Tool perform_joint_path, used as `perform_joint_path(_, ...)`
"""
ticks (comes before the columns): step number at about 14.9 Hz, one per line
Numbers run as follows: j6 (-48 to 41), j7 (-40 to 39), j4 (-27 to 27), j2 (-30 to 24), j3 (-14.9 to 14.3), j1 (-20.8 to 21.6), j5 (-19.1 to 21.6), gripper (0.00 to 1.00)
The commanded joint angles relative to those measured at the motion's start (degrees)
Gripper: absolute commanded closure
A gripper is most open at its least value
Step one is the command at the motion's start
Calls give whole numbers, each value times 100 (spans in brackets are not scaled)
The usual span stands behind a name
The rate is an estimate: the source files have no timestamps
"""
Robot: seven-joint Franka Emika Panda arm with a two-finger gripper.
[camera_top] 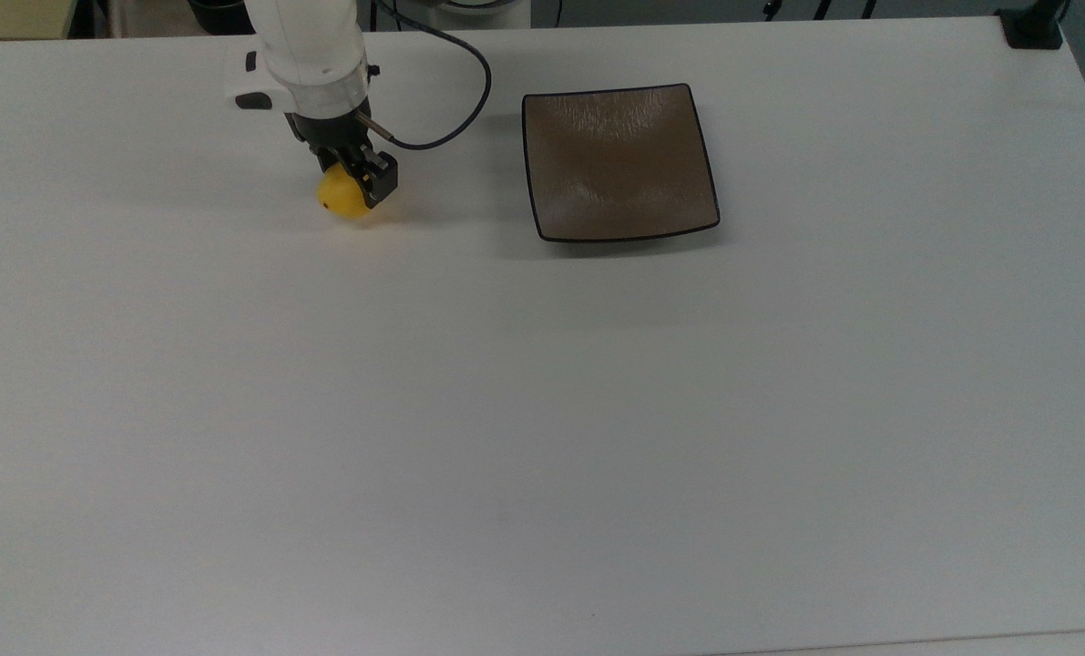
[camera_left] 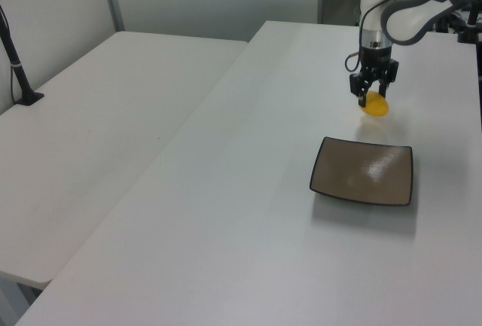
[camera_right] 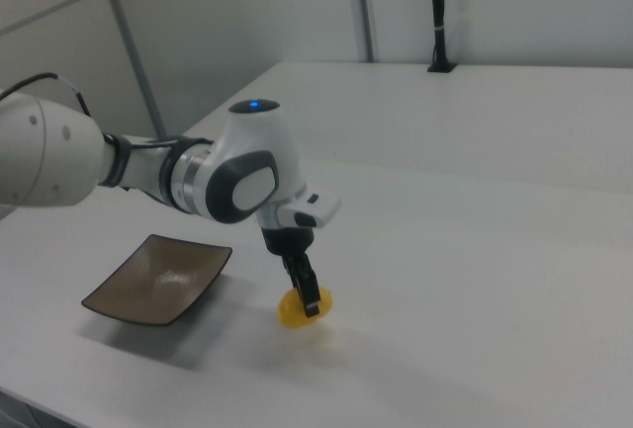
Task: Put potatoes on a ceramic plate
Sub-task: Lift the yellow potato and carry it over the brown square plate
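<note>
Potato (camera_top: 340, 199) sits pinched in our gripper (camera_top: 353, 187) at the top view's upper left — well apart from the plate (camera_top: 619, 164).

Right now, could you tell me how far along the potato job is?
Done: the claw is shut on the potato. In hand: the potato seems to be just off the table. Left: carrying it to the ceramic plate, which holds nothing yet, and releasing it.
</note>
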Motion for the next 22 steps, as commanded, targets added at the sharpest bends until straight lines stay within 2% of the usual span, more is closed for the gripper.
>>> perform_joint_path(1, -522, 141, 202, -384, 4, 65, 76, 64)
perform_joint_path(5, -1285, 132, 291, -789, 74, 398, 471, 64)
perform_joint_path(8, -1709, 184, 641, -763, 460, 741, 1050, 60)
perform_joint_path(10, -1718, 185, 756, -737, 619, 838, 1263, 60)
perform_joint_path(12, -1640, 193, 774, -693, 882, 926, 1342, 60)
perform_joint_path(15, -1622, 421, 853, -412, 1111, 988, 1395, 59)
perform_joint_path(22, -1086, 764, 862, 18, 1156, 1295, 1378, 48)
